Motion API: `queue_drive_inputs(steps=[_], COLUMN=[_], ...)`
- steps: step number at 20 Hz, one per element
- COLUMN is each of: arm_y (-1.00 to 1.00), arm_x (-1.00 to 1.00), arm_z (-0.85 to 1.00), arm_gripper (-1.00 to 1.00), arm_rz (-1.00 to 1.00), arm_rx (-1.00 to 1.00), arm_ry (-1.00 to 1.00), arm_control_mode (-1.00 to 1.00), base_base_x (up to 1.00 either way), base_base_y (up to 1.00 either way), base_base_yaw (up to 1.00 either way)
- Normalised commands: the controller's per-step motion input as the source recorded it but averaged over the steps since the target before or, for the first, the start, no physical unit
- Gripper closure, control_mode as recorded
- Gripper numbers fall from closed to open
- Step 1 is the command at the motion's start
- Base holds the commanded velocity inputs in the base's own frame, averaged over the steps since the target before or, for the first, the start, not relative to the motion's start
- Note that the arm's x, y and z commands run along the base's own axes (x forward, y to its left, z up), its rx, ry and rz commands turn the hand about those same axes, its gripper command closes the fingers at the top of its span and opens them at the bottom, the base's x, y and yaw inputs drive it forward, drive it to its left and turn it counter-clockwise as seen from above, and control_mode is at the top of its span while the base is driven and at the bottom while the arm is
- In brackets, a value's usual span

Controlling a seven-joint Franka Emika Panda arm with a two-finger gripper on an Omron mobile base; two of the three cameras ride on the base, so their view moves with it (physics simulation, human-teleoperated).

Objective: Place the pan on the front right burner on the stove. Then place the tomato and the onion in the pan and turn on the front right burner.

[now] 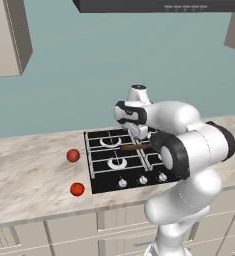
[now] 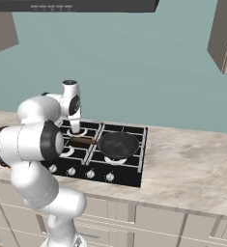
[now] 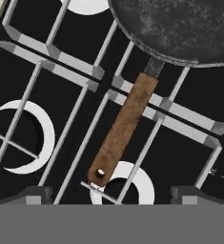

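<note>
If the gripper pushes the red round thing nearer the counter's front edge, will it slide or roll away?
The tomato looks nearly round and smooth, so it would probably roll rather than slide. It lies near the front edge of the marble counter, so a hard push could send it off. Grasped, it may slip in the open gripper.

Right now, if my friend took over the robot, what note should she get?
Gripper: open, holding nothing, above the pan's handle.
Pan: sits on the stove, on the front right burner, handle pointing left.
Two red round things, probably the tomato and the onion, lie on the counter left of the stove; I can't tell which is which.
Done: pan placed.
Left: put both in the pan, then turn on the front right burner.
</note>
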Motion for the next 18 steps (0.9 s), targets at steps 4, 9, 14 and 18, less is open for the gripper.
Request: queue_drive_inputs(steps=[4,9,14,18], arm_y=[0.64,0.59,0.74,0.62], arm_x=[-0.02,-0.03,-0.03,-0.09], arm_z=[0.00,0.00,0.00,0.00], arm_gripper=[-1.00,-1.00,-1.00,-1.00], arm_rz=[0.47,0.44,0.33,0.25], arm_rx=[-0.02,-0.01,-0.06,-0.08], arm_ry=[-0.01,-0.07,-0.08,-0.11], arm_control_mode=[-1.00,-1.00,-1.00,-1.00], base_base_x=[0.00,0.00,0.00,0.00], base_base_y=[0.00,0.00,0.00,0.00], base_base_yaw=[0.00,0.00,0.00,0.00])
